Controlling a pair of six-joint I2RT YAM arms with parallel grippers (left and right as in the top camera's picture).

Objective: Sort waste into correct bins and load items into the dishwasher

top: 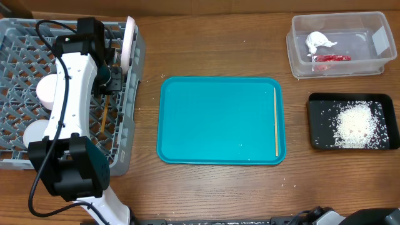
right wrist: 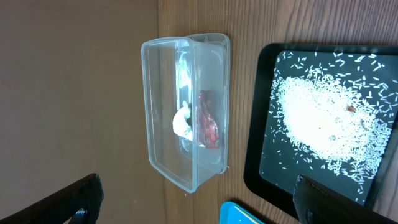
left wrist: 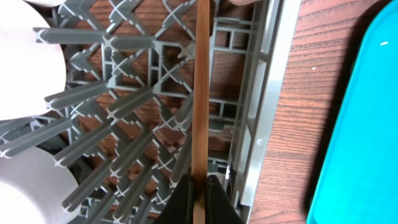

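Note:
The grey dish rack (top: 19, 50) stands at the left. My left gripper (top: 107, 94) is over its right side, shut on a thin wooden chopstick (left wrist: 200, 93) that points down along the lattice near the rack wall (left wrist: 267, 124). A pink-backed plate (top: 129, 40) stands upright at the rack's back right. Two white rounded items (top: 45, 90) (top: 34, 131) sit in the rack; the grey-green bowl is hidden. The clear tub (top: 300, 25) at the back right holds the white tissue wad (top: 320, 42) and red wrapper (top: 331, 57). My right gripper (right wrist: 199, 202) is open and empty, raised at the front right.
A teal tray (top: 219, 119) lies mid-table with a second chopstick (top: 275, 122) along its right side. A black tray (top: 315, 103) with white grains sits at the right, below the tub. The right arm shows only at the bottom edge of the overhead view.

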